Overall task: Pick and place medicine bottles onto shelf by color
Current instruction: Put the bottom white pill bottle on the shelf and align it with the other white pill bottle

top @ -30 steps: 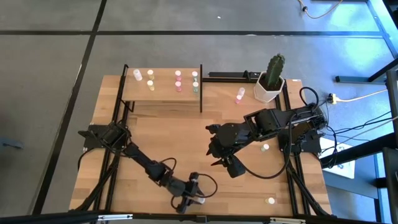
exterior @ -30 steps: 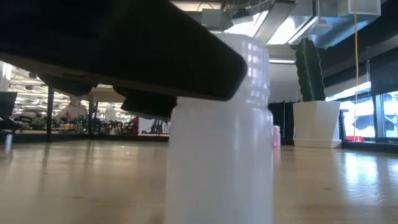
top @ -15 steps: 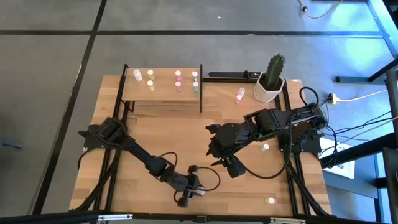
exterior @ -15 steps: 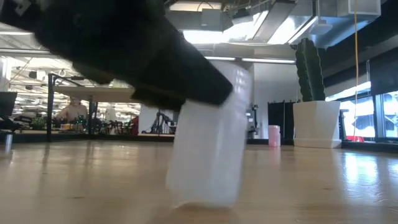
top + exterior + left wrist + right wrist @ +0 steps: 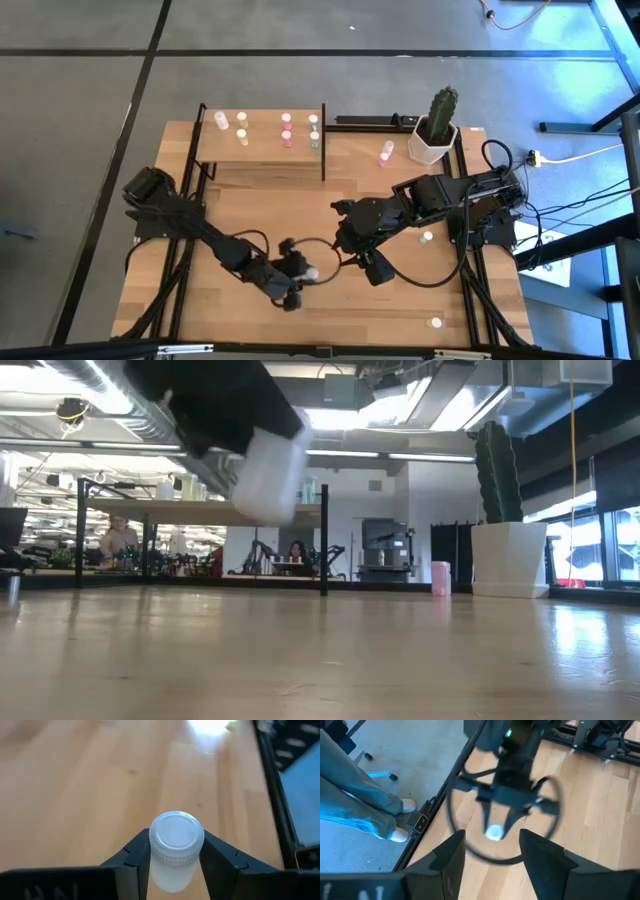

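We have the left gripper (image 5: 172, 865) clamped on a white bottle (image 5: 175, 847), lifted clear of the table (image 5: 400, 300) for carrying. Our right gripper (image 5: 492, 855) waits mid-table, fingers apart, empty. Farthest, the shelf (image 5: 262, 148) already holds bottles grouped by color.

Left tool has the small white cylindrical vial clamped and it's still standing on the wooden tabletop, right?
Not quite. The left tool does have the small white cylindrical vial clamped between its fingers, but the vial is lifted clear of the wooden tabletop, not standing on it. The low view shows it hanging well above the surface.
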`<action>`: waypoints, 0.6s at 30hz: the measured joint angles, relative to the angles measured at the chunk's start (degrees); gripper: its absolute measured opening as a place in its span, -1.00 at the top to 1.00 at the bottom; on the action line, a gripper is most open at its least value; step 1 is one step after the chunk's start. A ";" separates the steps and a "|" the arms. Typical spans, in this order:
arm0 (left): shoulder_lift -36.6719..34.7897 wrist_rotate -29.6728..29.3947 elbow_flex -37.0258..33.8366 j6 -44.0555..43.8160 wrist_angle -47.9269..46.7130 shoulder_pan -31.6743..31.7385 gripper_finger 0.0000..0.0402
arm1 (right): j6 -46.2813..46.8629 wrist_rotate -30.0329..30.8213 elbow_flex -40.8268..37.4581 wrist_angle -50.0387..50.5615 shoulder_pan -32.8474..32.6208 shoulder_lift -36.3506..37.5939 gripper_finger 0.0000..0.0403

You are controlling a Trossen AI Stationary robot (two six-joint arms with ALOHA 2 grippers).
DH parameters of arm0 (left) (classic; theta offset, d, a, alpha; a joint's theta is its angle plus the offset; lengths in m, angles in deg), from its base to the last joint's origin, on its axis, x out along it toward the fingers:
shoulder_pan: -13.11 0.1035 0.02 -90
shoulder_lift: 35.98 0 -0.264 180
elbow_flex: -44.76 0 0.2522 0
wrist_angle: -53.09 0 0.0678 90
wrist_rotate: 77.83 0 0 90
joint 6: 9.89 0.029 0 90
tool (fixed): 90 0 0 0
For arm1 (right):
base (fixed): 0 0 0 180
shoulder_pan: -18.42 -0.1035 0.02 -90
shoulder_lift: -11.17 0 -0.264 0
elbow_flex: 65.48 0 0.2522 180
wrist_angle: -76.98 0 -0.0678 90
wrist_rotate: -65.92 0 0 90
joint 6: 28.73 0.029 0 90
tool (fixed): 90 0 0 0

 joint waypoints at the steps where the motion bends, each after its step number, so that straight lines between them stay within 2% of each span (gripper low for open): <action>1: -1.34 -1.48 0.00 -1.83 -2.58 -0.12 0.37 | 0.00 0.00 0.00 -0.01 0.00 0.00 0.06; 7: -9.02 -9.98 0.00 -12.34 -10.13 -1.26 0.37 | 0.00 0.00 0.00 -0.05 0.00 0.00 0.06; 13: -15.89 -15.19 0.00 -13.19 -11.41 -1.46 0.37 | -0.02 -0.02 0.00 -0.35 0.01 0.00 0.06; 18: -21.47 -20.62 0.00 -13.22 -16.44 -1.14 0.37 | 0.00 0.00 0.00 -0.40 0.00 0.00 0.07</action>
